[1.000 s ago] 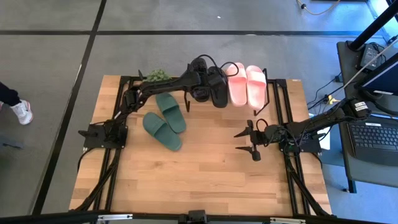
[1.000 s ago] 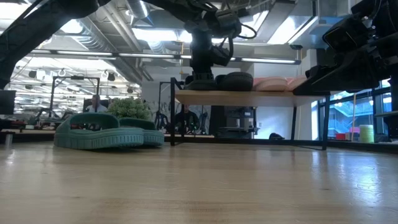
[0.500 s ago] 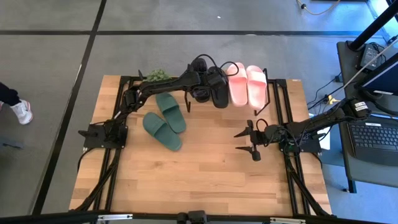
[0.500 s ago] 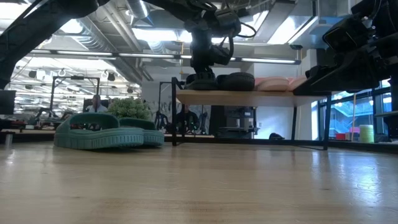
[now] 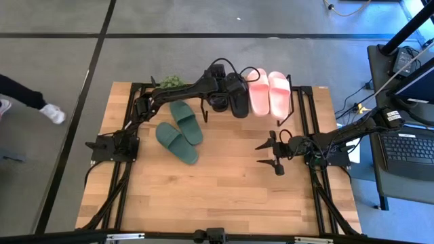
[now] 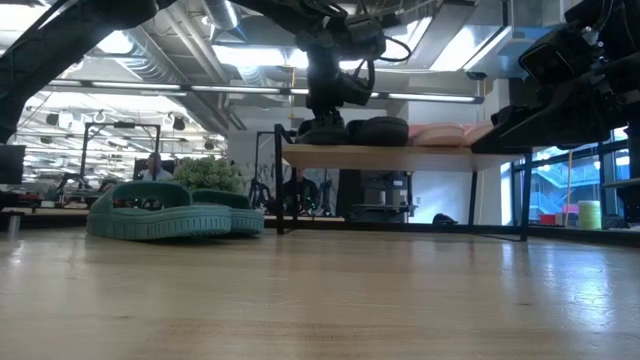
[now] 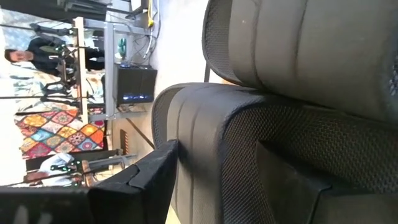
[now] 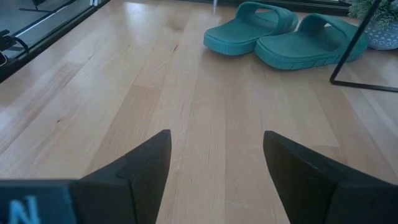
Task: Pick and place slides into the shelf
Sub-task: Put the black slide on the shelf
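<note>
Grey floor surrounds the wooden table [image 5: 224, 196], at whose far edge the shelf [image 6: 400, 157] stands. Pink slides [image 5: 268, 91] and black slides [image 5: 232, 95] are set on its top plank; green slides [image 5: 180, 131] lie on the table, left of centre. The left gripper [image 5: 218, 89] is held over the left black slide, its jaws straddling it; a firm clamp cannot be told. Placing the black pair appears nearly finished; next, release and a reach to the green pair are called for. The right gripper [image 5: 271, 154] is parked right of centre, jaws apart.
</note>
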Controlling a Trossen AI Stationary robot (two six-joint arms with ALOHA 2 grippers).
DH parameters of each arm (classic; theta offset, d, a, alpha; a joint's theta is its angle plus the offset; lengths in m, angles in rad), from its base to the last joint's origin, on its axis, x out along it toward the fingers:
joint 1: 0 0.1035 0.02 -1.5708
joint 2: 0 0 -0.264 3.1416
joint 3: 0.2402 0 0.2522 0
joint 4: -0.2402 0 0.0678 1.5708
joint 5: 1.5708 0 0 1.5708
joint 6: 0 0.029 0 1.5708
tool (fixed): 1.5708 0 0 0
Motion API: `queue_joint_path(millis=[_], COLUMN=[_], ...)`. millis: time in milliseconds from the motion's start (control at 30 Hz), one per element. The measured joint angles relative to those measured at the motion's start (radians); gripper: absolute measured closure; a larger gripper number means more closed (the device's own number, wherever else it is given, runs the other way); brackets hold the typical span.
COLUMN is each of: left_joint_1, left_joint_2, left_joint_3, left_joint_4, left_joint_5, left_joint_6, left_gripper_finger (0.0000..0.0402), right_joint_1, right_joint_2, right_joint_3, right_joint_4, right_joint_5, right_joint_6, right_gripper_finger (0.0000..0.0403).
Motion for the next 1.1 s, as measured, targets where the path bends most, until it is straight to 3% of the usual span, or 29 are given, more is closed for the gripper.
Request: queue_joint_path(millis=[800,1100], left_joint_1=[0.013,0.008], left_joint_2=[-0.003,0.003], left_joint_3=[0.002,0.106], left_joint_4=[-0.022,-0.085], left_joint_5=[0.085,0.135], left_joint_6=[0.007,0.012], left_gripper_finger=[0.0191,0.0191], right_joint_1=[0.000,0.000], right_joint_2=[0.000,0.000], right_joint_3=[0.000,0.000], right_joint_4=[0.000,-0.001], right_joint_5=[0.000,0.000], right_joint_6=[0.000,-0.002], right_gripper_finger=[0.0147,0.0147])
